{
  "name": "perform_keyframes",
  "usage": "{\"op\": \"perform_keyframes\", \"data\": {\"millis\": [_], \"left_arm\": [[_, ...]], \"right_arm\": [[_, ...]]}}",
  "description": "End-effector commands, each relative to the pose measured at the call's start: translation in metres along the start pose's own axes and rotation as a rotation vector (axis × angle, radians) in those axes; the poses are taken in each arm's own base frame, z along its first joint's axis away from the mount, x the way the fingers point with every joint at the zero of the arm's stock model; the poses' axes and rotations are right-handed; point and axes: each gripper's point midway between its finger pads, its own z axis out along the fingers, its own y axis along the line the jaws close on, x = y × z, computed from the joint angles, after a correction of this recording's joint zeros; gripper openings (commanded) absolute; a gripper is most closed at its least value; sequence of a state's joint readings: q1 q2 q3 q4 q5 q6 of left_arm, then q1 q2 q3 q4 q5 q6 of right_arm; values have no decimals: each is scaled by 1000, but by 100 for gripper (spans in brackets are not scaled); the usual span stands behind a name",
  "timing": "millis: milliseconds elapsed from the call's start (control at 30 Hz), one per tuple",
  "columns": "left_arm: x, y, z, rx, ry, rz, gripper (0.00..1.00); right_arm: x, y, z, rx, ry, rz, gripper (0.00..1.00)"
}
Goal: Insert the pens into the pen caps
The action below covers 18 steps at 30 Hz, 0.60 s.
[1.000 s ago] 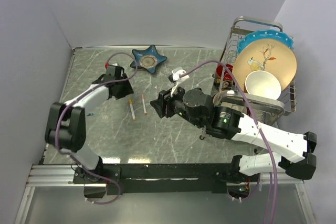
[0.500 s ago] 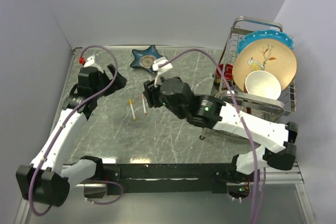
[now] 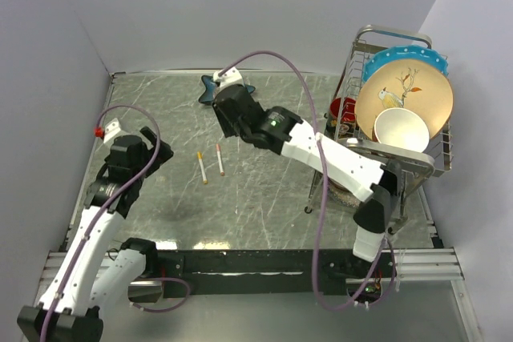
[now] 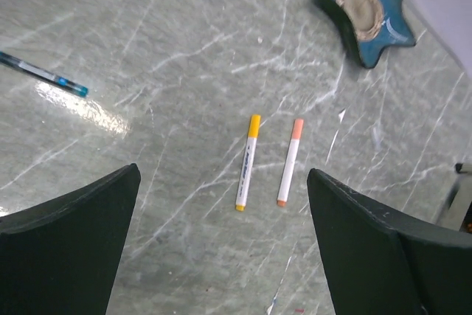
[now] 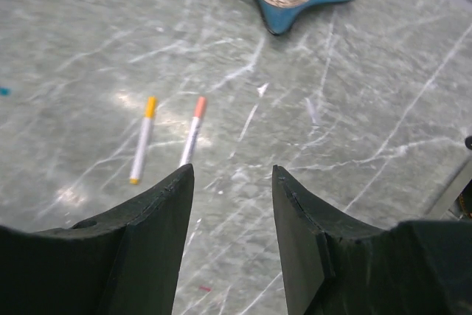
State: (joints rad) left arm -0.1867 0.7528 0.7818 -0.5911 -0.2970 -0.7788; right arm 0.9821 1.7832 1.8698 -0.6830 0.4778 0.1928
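- Since half a second ago, we see the left arm drawn back toward the near left edge. The right arm has stretched farther out, its wrist now above the blue star-shaped ceramic dish [image 3: 207,90]. The pens have not shifted.
- Our left tool [image 4: 223,175] is spread wide, its two dark fingers far apart, with nothing between them but the grey marbled table [image 4: 147,12] below.
- Our right tool [image 5: 232,171] stands open by a narrower gap and also grips nothing.
- The two thin white stick pens [image 4: 245,167] lie on the table between the two arms, on the near side of the star dish. They are roughly parallel and close together but not touching.
- One pen wears a short yellow cap [image 4: 254,123] on its far end. The other pen [image 4: 286,175] wears a short red-orange cap [image 4: 298,127] on the same end.
- A slim blue stick [image 4: 44,75] lies on the table well to the left of the pens.
- A wire dish rack [image 3: 385,30] holding plates and a bowl stands at the table's right side.
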Motion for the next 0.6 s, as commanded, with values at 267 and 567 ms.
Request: {"op": "perform_keyframes", "data": {"millis": [267, 567], "left_arm": [[-23, -2, -29, 86, -130, -40, 99], [-23, -7, -33, 122, -133, -34, 100]], "right_arm": [[38, -50, 85, 206, 172, -50, 53], [80, -65, 128, 354, 255, -136, 51]]}}
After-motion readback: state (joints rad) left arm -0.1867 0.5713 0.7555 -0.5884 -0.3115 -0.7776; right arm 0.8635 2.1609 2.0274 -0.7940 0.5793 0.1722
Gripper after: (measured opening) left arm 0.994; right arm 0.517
